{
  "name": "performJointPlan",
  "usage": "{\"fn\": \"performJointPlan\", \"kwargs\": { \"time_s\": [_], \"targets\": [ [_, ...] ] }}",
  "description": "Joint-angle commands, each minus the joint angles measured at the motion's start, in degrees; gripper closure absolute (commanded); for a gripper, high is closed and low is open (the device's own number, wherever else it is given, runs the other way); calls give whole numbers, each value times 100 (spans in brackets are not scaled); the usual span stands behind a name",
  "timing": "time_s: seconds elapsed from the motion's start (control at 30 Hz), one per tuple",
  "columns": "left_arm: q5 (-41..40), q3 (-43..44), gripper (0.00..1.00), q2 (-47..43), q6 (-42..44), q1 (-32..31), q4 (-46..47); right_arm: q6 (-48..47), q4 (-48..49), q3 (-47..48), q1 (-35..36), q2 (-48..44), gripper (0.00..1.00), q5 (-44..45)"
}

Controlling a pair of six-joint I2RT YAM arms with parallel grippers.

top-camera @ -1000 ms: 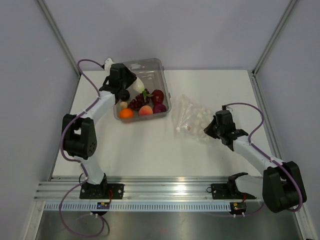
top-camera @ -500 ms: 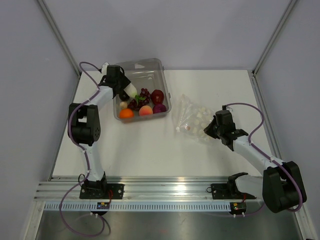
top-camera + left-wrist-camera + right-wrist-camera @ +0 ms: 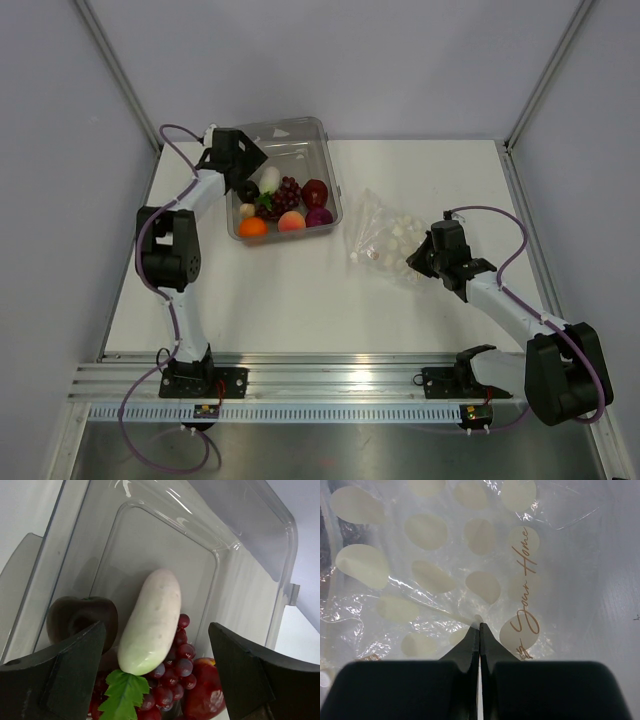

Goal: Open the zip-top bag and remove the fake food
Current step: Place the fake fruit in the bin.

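The zip-top bag [image 3: 385,238], clear with white dots, lies crumpled on the table right of centre. My right gripper [image 3: 418,258] is shut on a fold of the bag [image 3: 470,570], with the tips of the right gripper [image 3: 479,626] pinching the film. My left gripper [image 3: 245,165] hangs open over the clear bin, touching nothing. Between the fingers of the left gripper [image 3: 156,630], a white fake-food piece [image 3: 152,620] lies loose on dark grapes [image 3: 175,675], beside a dark red apple [image 3: 205,695] and a brown piece [image 3: 82,617]. Orange [image 3: 252,227], peach [image 3: 291,222] and purple [image 3: 319,216] pieces fill the bin's near side.
The rigid clear bin [image 3: 300,135] stands at the back left of the white table, and its far half holds no food. Metal frame posts rise at both back corners. A rail with both arm bases runs along the near edge.
My left gripper has opened and let go of the white piece, which now lies on the grapes in the bin. The right arm and the bag have not moved.
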Motion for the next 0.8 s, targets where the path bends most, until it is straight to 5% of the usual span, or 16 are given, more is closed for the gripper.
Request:
{"fn": "performJointPlan", "kwargs": {
  "time_s": [0.0, 0.33, 0.57, 0.77],
  "targets": [
    [301, 148, 12, -585, -248, 19, -55, 35, 178, 135, 26, 12, 100, 37],
    [881, -519, 9, -1727, -442, -183, -459, -26, -50, 687, 26, 548, 100, 512],
    [1628, -1644, 9, -2808, -530, -306, -311, -175, -490, 1497, 17, 1084, 100, 1222],
    [1481, -2716, 8, -3924, -539, -718, -91, -308, -710, 2226, -36, 1707, 94, 1409]
  ]
}}
